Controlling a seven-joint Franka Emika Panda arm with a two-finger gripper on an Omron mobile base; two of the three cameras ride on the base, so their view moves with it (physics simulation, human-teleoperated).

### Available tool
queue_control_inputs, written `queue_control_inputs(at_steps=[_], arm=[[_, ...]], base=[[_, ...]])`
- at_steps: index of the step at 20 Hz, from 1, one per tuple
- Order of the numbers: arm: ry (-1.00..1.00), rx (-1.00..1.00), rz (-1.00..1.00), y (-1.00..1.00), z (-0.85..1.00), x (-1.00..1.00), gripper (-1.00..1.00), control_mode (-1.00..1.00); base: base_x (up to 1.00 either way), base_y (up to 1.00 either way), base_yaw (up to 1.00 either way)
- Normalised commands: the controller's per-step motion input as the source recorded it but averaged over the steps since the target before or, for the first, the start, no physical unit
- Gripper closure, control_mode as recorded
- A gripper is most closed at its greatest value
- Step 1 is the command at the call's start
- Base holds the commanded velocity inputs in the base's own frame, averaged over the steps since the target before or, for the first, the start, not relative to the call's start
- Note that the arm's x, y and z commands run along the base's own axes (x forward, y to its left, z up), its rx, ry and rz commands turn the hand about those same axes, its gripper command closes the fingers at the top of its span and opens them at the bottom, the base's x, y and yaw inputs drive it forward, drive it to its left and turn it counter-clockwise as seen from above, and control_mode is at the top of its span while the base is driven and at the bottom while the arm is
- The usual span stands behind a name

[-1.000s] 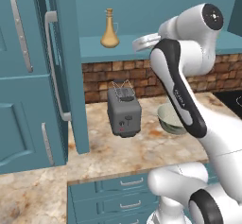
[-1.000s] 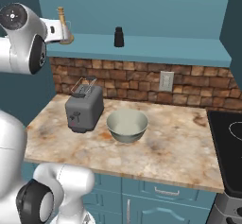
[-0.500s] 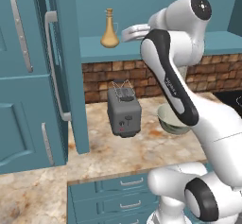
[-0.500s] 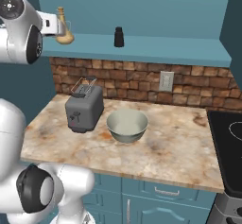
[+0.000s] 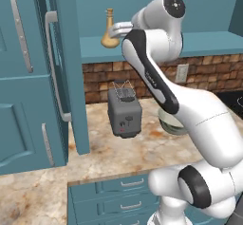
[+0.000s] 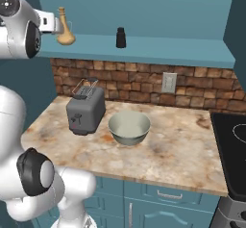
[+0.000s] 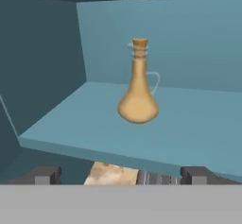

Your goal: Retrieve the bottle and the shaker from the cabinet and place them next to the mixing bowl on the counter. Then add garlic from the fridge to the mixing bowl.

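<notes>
The golden-tan bottle (image 7: pixel 138 90) stands upright at the left end of the teal cabinet shelf (image 7: pixel 198 124). My gripper (image 7: pixel 120 176) is open, a short way in front of the shelf edge, with the bottle centred ahead between the dark fingertips (image 7: pixel 45 175). From the right base, the gripper (image 6: pixel 57 25) is just left of the bottle (image 6: pixel 65 30), and the black shaker (image 6: pixel 121 38) stands further right on the shelf. The grey-green mixing bowl (image 6: pixel 129 127) sits on the marbled counter (image 6: pixel 178 145). In the left base view the gripper (image 5: pixel 114 29) is beside the bottle (image 5: pixel 109 32).
A grey toaster (image 6: pixel 85 109) stands left of the bowl, below the bottle. The teal fridge (image 5: pixel 19 100) with silver bar handles rises at the left. A brick backsplash with a wall socket (image 6: pixel 168 82) runs behind the counter. A black stovetop (image 6: pixel 233 140) lies at the right.
The arm has swung left and brought the hand up to the shelf beside the bottle. The gripper has stayed open, and the bottle, shaker and bowl have not moved.
</notes>
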Motion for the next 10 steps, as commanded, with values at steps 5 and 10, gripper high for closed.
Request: queue_control_inputs(at_steps=[5, 10], arm=[[0.02, 0.0, 0.0, -0.18, 0.0, 0.4, -1.0, -1.0], [0.01, 0.0, 0.0, -0.05, 0.0, 0.54, -1.0, -1.0]], base=[[0.0, 0.0, 0.0], [0.0, 0.0, 0.0]])
